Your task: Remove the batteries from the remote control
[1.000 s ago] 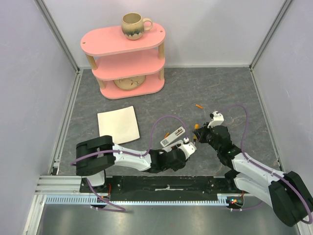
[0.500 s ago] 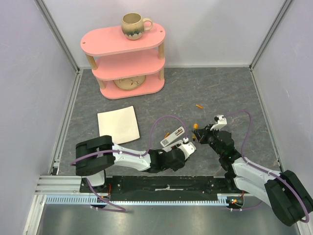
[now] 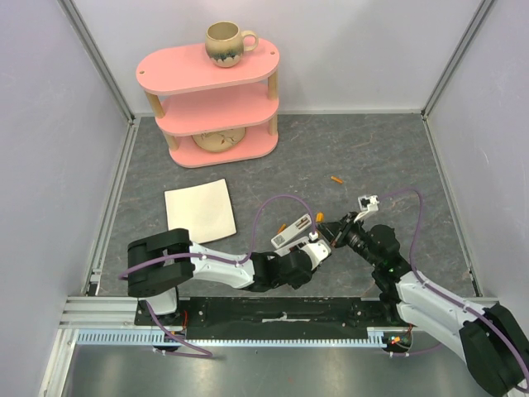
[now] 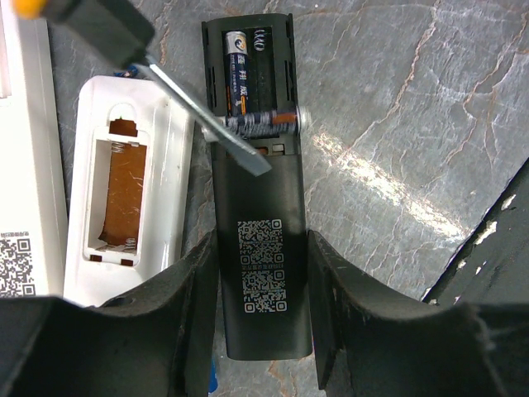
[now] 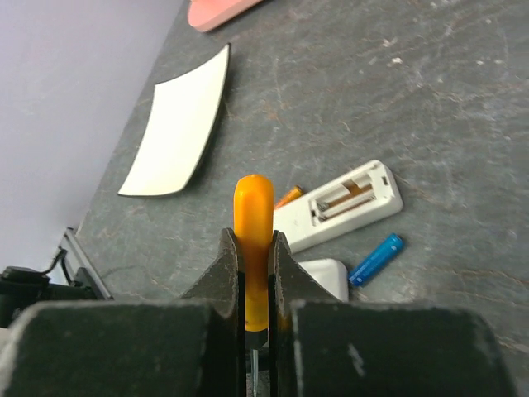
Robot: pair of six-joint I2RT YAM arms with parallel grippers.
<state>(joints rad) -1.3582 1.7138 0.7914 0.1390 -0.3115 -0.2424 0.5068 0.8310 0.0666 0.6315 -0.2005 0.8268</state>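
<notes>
The left gripper (image 4: 263,285) was clamped on the black remote (image 4: 263,223), one finger pressed to each long side, with the remote's back cover off. The right gripper (image 5: 254,263) pinched the orange handle of a screwdriver (image 5: 254,207), its fingers nearly together around it. The blade crossed the open bay at the left end of a battery (image 4: 264,124) that sat crosswise, tipped out of its slot. A second battery (image 4: 236,74) lay seated lengthwise in the bay's left slot.

Just beside the black remote lay a white remote (image 4: 124,194) with its bay empty, and a loose blue battery (image 5: 376,258) rested near it on the table (image 3: 372,149). Farther out lay a white sheet (image 3: 200,211) — and beyond that stood a pink shelf (image 3: 165,70) with a mug (image 3: 225,41) on top.
</notes>
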